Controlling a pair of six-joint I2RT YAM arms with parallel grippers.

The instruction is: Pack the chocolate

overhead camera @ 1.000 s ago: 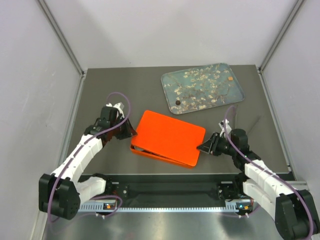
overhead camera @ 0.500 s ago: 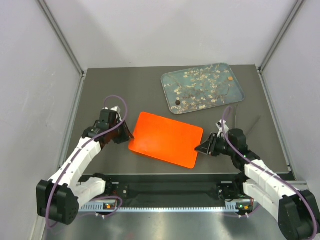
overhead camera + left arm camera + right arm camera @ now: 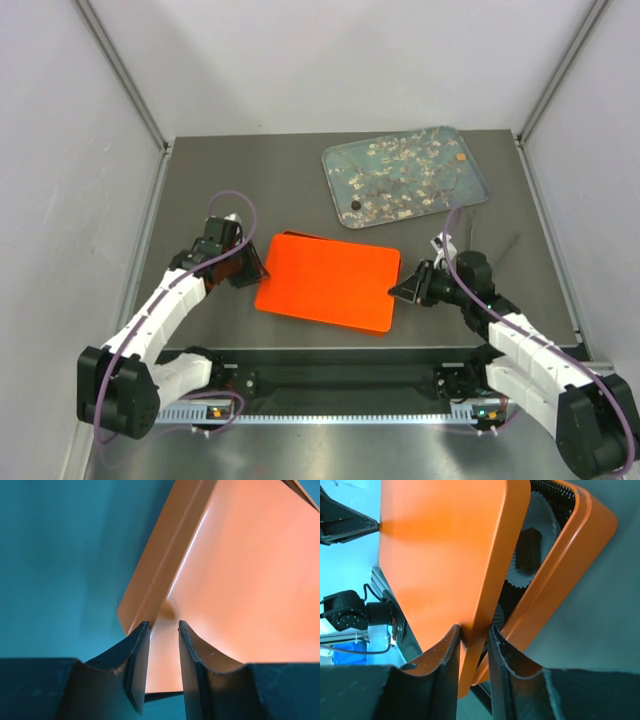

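An orange box lid point(image 3: 330, 280) lies almost flat over its orange base point(image 3: 570, 565). My left gripper point(image 3: 257, 271) is slightly open at the lid's left corner point(image 3: 165, 580). My right gripper point(image 3: 398, 291) is shut on the lid's right rim point(image 3: 490, 595). Through the gap, the right wrist view shows a dark square chocolate point(image 3: 527, 547) in a white pleated paper cup point(image 3: 545, 515) inside the base. A dark round chocolate point(image 3: 356, 206) and a small tan square chocolate point(image 3: 461, 157) lie on the blossom-printed tray point(image 3: 484, 186). The rest of the box's contents are hidden.
The tray stands at the back right of the grey table point(image 3: 230, 180). White walls close in the left, right and back sides. The arms' base rail point(image 3: 330, 400) runs along the near edge.
The lid, tilted up above the base a second ago, has come down nearly flat over the box. Both grippers moved slightly with it; the left has begun to open, and the right kept its hold.
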